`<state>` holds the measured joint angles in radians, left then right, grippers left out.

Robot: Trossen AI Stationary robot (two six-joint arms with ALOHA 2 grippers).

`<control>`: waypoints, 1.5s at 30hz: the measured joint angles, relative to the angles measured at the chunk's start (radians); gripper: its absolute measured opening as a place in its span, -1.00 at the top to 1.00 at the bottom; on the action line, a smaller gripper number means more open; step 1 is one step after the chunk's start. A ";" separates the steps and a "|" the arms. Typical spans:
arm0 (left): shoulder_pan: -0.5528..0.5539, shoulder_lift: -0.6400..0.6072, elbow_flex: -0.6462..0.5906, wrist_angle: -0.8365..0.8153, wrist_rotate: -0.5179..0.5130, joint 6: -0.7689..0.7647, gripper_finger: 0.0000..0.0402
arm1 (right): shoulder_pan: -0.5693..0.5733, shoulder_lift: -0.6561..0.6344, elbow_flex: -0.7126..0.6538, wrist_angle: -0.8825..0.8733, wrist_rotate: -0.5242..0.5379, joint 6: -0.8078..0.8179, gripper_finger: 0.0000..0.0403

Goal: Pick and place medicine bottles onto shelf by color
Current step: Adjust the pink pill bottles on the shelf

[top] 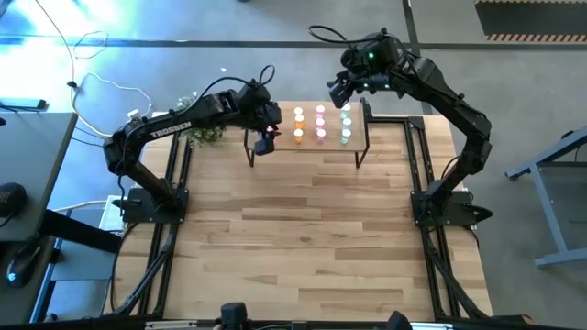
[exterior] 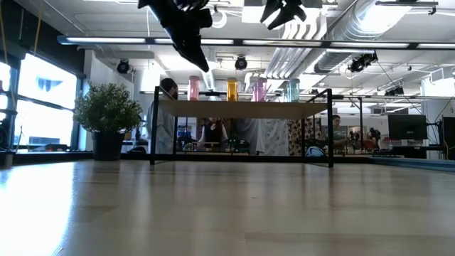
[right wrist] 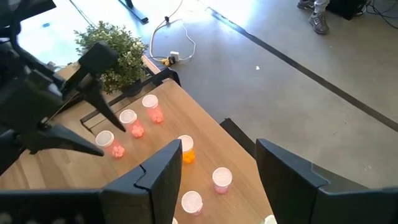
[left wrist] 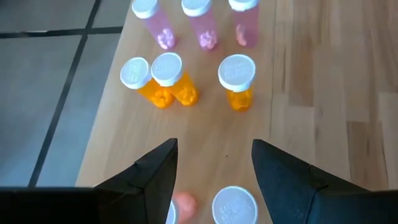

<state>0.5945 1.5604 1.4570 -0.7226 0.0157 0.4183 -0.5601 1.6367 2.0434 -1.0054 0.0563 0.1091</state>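
Observation:
The shelf (top: 286, 137) stands at the table's far middle on thin black legs. On its board stand upright medicine bottles in colour groups: pale red (right wrist: 128, 118), orange (left wrist: 166, 70), pink (left wrist: 198, 18) and green (top: 346, 128). My left gripper (left wrist: 214, 149) hangs open above the shelf's left end, over the pale red bottles (left wrist: 234, 204), and touches none of them. My right gripper (right wrist: 217, 149) is open and empty, high beyond the shelf's far right corner. In the low view the left gripper (exterior: 188, 35) is clear above the bottle tops.
A small potted plant (top: 204, 133) stands at the table's far left, beside the shelf. The wide wooden tabletop (top: 303, 229) stretches in front of the shelf. Black frame rails (top: 170, 183) run along both side edges. People show in the room behind (exterior: 168, 92).

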 joint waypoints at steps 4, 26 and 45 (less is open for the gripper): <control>0.000 -0.001 0.000 0.000 -0.006 0.000 0.03 | 0.001 0.000 0.000 0.000 0.000 0.002 0.03; 0.002 0.003 -0.001 -0.048 -0.024 0.003 0.03 | 0.000 0.000 0.000 0.000 0.000 0.006 0.03; 0.003 0.003 -0.001 -0.059 -0.050 0.003 0.03 | 0.000 0.000 0.000 0.000 0.000 0.007 0.03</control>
<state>0.5972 1.5635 1.4559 -0.7815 -0.0345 0.4217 -0.5598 1.6367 2.0434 -1.0050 0.0563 0.1158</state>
